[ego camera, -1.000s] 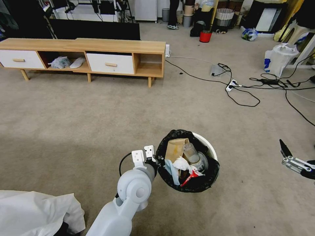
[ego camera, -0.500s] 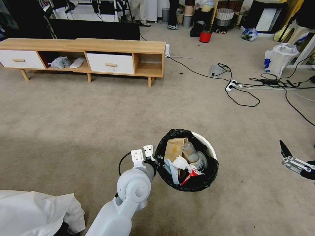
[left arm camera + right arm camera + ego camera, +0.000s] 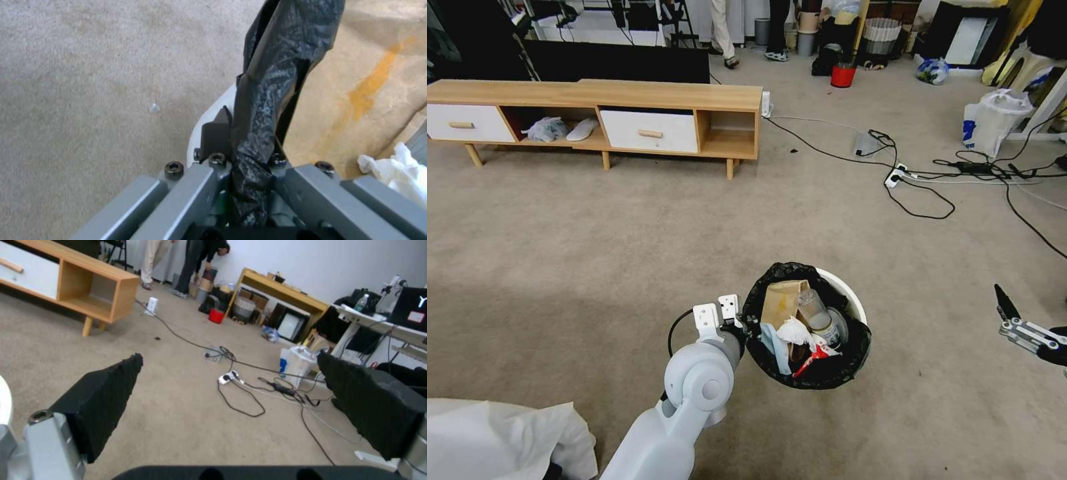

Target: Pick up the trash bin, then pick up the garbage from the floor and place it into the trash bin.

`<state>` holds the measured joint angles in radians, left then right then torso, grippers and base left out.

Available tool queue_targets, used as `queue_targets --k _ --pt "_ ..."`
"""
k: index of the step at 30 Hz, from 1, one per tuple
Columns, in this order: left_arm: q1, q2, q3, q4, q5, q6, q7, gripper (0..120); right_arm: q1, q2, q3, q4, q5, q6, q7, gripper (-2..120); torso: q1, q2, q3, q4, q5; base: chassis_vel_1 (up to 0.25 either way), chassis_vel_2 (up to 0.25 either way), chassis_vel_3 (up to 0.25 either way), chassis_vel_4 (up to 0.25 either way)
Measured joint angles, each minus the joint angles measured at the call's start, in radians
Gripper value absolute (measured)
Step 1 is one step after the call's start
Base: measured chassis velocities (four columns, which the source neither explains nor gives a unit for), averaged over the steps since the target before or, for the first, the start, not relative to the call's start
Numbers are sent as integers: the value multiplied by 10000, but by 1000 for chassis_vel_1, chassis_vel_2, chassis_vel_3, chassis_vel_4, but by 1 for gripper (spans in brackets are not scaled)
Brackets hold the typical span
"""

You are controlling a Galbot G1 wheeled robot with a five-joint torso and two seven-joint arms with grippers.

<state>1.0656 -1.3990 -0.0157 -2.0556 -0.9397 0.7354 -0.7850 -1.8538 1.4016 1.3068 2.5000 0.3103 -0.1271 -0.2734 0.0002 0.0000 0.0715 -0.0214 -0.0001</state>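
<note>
Head view has the small round white plastic trash bin (image 3: 854,297), lined with a crinkly black bag folded over its rim, sitting low in the centre of the frame, carried above the flat beige-brown carpet floor (image 3: 594,240) by the left gripper (image 3: 746,327), whose white arm rises from the bottom edge just left of it. Left wrist view gives the close-up: the grey fingers (image 3: 213,136) are clamped tight on the bin's rim, black liner bunched between them, white wall on the outer side. Inside the bin the garbage is piled up: a crumpled brown paper bag (image 3: 780,300), a clear plastic bottle (image 3: 817,313), a crumpled white tissue (image 3: 794,331) and a scrap of red-and-white carton (image 3: 814,360). Over at the right edge, level with the bin, the right gripper (image 3: 1004,313) hangs well apart from it; right wrist view shows its two black ridged pads (image 3: 106,396) spread wide with nothing but carpet between them. Upper left of the head view holds a long low wooden cabinet with white drawers (image 3: 647,127); upper right, black cables (image 3: 920,193) trail across the carpet near a large white plastic bag with blue print (image 3: 994,120).
</note>
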Motion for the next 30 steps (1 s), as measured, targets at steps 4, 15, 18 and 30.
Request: queue_targets --k 4,15,18,30 --pt "8 0 -3 0 1 0 0 1 3 0 -4 0 0 2 -9 100 0 0 0 0 1 -74 81 80 -80" --pt "28 -48 -19 0 13 0 -3 1 2 -12 -15 0 4 38 -17 100 0 0 -1 -1 0 -78 80 75 -79" --pt "31 -47 -41 0 17 0 -6 1 6 -18 -39 0 5 56 -17 100 0 0 0 0 0 -105 105 115 -94" --pt "75 -57 -85 0 39 0 -6 1 -5 -31 -91 0 -7 97 -39 100 0 0 0 0 1 -79 93 84 -84"
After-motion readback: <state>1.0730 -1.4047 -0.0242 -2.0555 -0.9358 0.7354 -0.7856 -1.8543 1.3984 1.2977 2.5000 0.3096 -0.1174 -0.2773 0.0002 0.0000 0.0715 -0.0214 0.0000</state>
